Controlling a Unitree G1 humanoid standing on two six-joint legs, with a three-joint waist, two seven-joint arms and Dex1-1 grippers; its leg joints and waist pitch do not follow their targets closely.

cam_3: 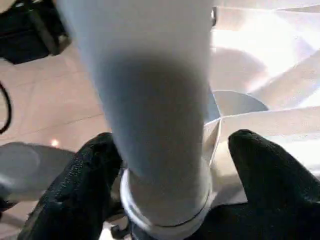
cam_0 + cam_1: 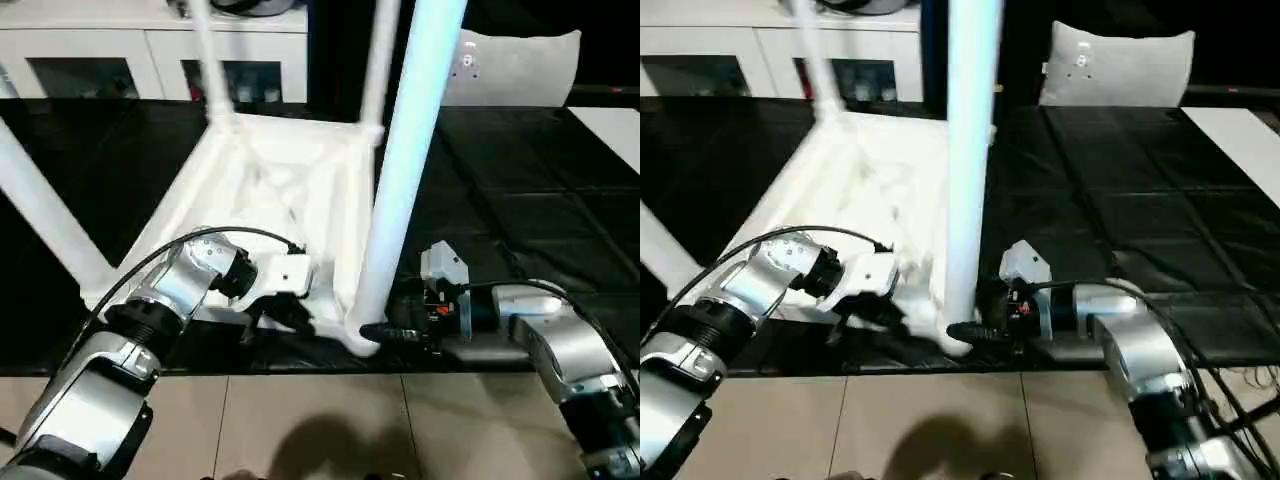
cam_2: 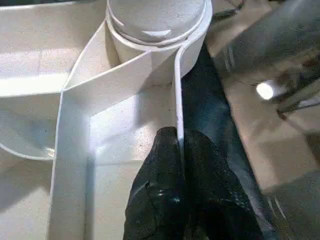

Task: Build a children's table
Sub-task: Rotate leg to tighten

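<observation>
Table top (image 2: pixel 280 190): upside down on the black bench, near edge at 6 o'clock.
Left end effector (image 3: pixel 179 150): pinched shut on the top's rim (image 3: pixel 178 100).
Right end effector (image 1: pixel 167 165): wide, straddling the near leg (image 2: pixel 405 170) at its socket, apparently unclamped.
Advice: steady the rim; twist the leg squarely home.

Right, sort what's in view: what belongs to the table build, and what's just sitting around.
Belongs to the job:
- table top, upside down on the black mat
- near leg, standing in its corner socket
- far legs
- left gripper, pinching the top's rim
- right gripper, at the near leg's base

Just lying about:
- chair
- cabinet
</observation>
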